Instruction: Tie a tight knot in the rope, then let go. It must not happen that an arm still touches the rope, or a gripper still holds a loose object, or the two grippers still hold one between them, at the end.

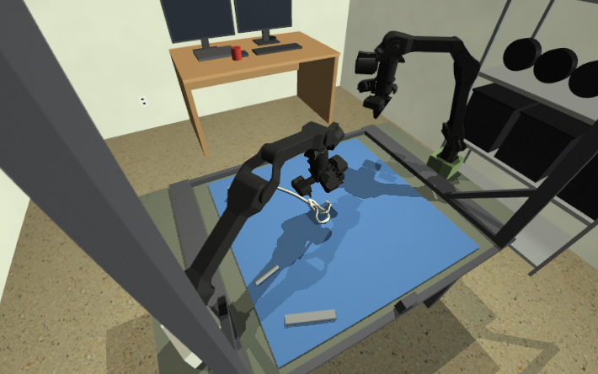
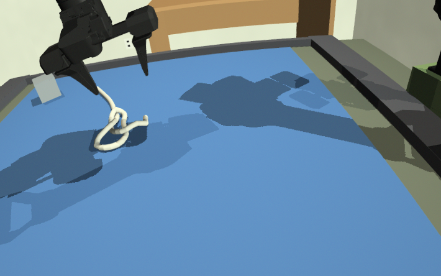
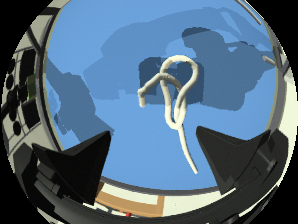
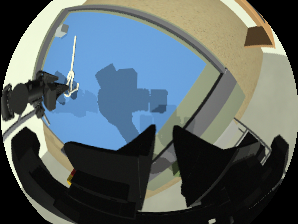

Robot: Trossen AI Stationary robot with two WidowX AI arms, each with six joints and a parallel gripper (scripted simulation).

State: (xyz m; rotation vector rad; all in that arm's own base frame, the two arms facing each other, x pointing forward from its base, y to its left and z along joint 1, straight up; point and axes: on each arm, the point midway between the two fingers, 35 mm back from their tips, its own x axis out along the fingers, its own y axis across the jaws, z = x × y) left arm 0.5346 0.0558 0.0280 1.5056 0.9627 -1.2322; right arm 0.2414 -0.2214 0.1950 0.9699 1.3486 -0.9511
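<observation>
Exterior view: the left arm's black pincer (image 1: 312,189) (image 2: 122,84) (image 3: 152,132) hung wide apart, holding nothing, above the white looped rope (image 1: 322,216) (image 2: 112,147) (image 3: 180,59) (image 4: 74,57) on the blue worktop (image 1: 385,241) (image 2: 250,191) (image 3: 125,165) (image 4: 165,60) — knot seemingly loose, probably needing a regrasp and pull; the right pincer (image 1: 376,114) (image 4: 164,129) stood nearly together, clear.

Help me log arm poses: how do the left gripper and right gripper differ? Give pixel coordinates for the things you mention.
The left gripper (image 1: 315,188) (image 2: 122,84) (image 3: 154,133) (image 4: 62,82) has its jaws wide apart; the right gripper's (image 1: 376,114) (image 4: 164,126) leave just a narrow gap.
The left gripper hovers low near the rope (image 1: 323,221) (image 2: 107,148) (image 3: 196,75) (image 4: 74,57), while the right gripper hangs high, well away from it.
Both are black and hold nothing.
</observation>
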